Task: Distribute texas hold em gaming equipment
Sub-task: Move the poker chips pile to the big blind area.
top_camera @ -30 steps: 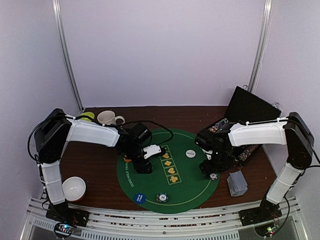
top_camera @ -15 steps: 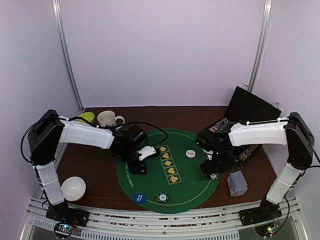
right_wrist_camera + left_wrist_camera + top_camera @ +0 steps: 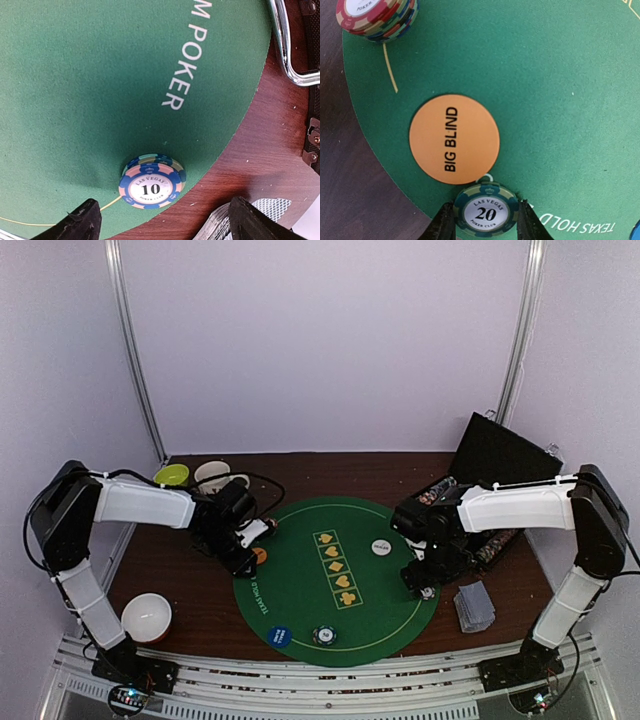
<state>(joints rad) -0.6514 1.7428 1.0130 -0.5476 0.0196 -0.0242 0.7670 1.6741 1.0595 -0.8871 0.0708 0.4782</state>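
1. Down low, the left claw (image 3: 485,226) pinched a round green chip (image 3: 486,212) beside the flat orange disc (image 3: 454,138).
2. The right claw (image 3: 165,222) gaped wide over a stripy blue chip (image 3: 151,187) on the soft green mat (image 3: 75,75).

Overhead view, lit softly and evenly from above. Pale walls (image 3: 320,340) are rendered bright with a faint lilac cast, while the brown table (image 3: 180,560) and a black case (image 3: 495,455) are left dark, with little detail. Only faint, soft-edged shadows are cast on the green mat (image 3: 300,610). Upright rails (image 3: 135,350) are slightly bowed by the wide lens.

Left wrist close-up: print on an orange disc (image 3: 454,139) and a green chip (image 3: 485,213) is rendered crisply. The fingertips (image 3: 444,225) are shown dark and blurred.

Right wrist close-up: a broad soft shadow is laid across the mat and a blue chip (image 3: 151,188) is kept sharp. Glare is caught on a metal bar (image 3: 279,35), and the bottom right corner is blown out white.
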